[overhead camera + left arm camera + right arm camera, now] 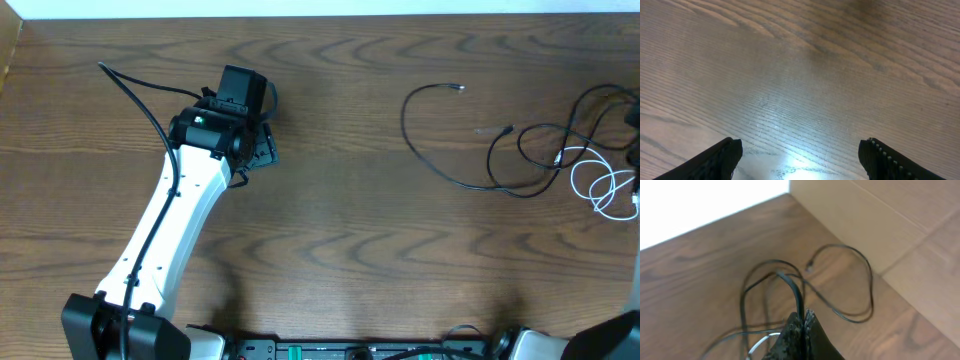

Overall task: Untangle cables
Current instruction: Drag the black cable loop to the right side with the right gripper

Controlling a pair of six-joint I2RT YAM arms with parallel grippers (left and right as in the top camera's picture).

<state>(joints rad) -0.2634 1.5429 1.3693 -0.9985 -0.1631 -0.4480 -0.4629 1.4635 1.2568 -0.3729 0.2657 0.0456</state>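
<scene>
Here, the thin black flexible cables (pixel 404 125) lie on the right half of the dark brown wood-grain table (pixel 340 230). One runs in a wide open loop that ends in a small plug (pixel 460 88) toward the far edge. The others cross over each other in a loose tangle closer to the right border. A thin white flexible cable (pixel 598 190) is coiled in a couple of small rings at the near side of that tangle, touching or overlapping the black strands. The left end effector (pixel 800 164) hangs over bare wood on the left half of the table, well apart from every cable. Its two dark fingertips (pixel 715 161) are spread wide with nothing between them, so it is released. The white-shelled left arm (pixel 170 235) stretches back from it to the near-left corner. In the right wrist view, the right end effector (pixel 804 317) is clenched. Its two fingers are pressed together on a strand of the black cables, which rises out of the pinch and arches away over the table. Beyond that strand another black loop lies flat, its plug end resting on the wood, and a sliver of the white cable shows just left of the fingers. A pale wooden board (pixel 865 220) stands along the table's edge behind the loop. From overhead the right end effector itself is hardly visible at the frame's right border.
</scene>
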